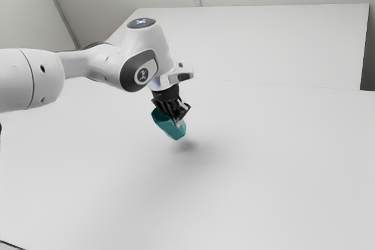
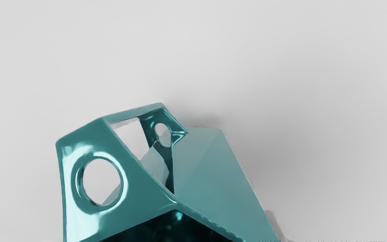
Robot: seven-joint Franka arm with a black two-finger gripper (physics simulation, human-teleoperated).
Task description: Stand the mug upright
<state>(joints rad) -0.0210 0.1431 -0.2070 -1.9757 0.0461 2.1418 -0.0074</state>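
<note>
The mug [image 1: 171,129] was held tilted over the worktop [image 1: 263,168], inside its edges, wall pinched in the gripper's [image 1: 176,119] barely parted jaws, presumably for righting

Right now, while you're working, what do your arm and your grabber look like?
My smooth, rounded white robot arm has dark grey caps at its joints: an oval one on top with a bluish-white mark, and one on the side with a pale ring. Small dark dots sit on the thick white part. My gripper is black and angular.
</note>
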